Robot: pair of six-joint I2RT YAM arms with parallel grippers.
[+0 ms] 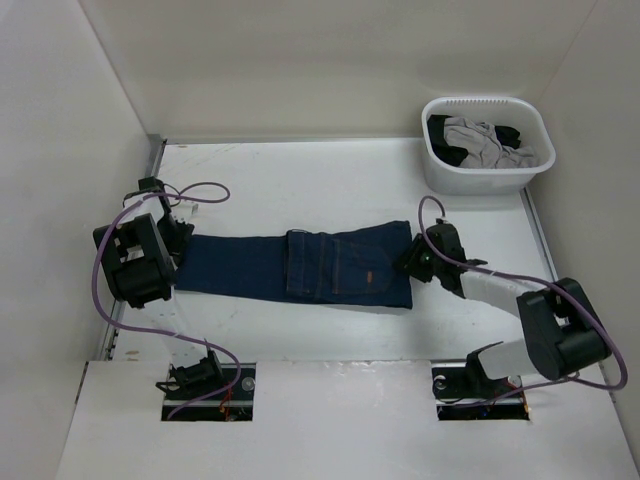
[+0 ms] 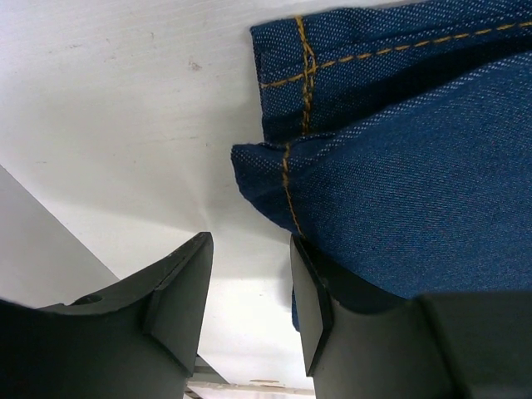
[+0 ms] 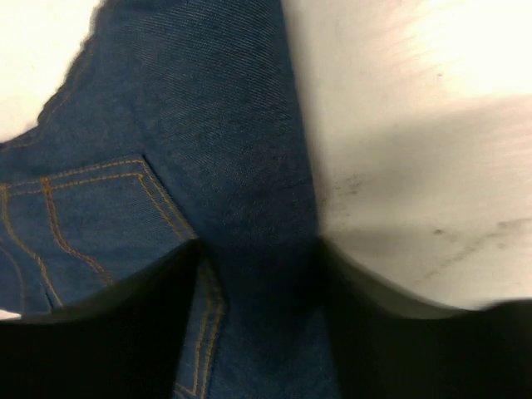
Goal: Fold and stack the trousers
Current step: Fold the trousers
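Observation:
The dark navy jeans [image 1: 300, 265] lie flat across the middle of the table, legs to the left and the top folded back over them, with a small tan patch [image 1: 370, 277] near the fold at the right. My left gripper [image 1: 180, 245] is at the leg hems. In the left wrist view it [image 2: 249, 283] is open over bare table, and its right finger [image 2: 312, 299] touches the edge of the hem [image 2: 399, 191]. My right gripper [image 1: 408, 262] is at the folded right end. In the blurred right wrist view it [image 3: 262, 274] is open and straddles the denim [image 3: 208, 125] by a back pocket.
A white laundry basket [image 1: 485, 182] stands at the back right and holds grey and black garments [image 1: 485, 140]. White walls enclose the table on the left, back and right. A raised white shelf [image 1: 340, 420] with the arm bases runs along the near edge.

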